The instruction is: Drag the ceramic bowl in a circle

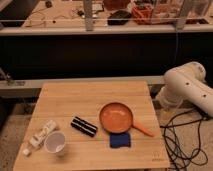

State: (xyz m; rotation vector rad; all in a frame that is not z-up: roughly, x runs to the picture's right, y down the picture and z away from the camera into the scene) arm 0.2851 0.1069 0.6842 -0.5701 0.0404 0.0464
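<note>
The ceramic bowl [116, 117] is a wide, shallow, orange-brown round bowl. It sits upright on the wooden table [95, 95], right of the middle. Nothing touches it from above. The white arm [186, 87] stands off the table's right side, with its links bent toward the lower right. The gripper is out of view past the right edge of the picture, well away from the bowl.
A blue sponge [120, 141] lies just in front of the bowl. An orange stick-like item [142, 129] lies at the bowl's right front. A black striped object [83, 126] lies to its left, with a white cup [55, 143] and white tube [41, 133] further left. Cables [185, 140] lie on the floor.
</note>
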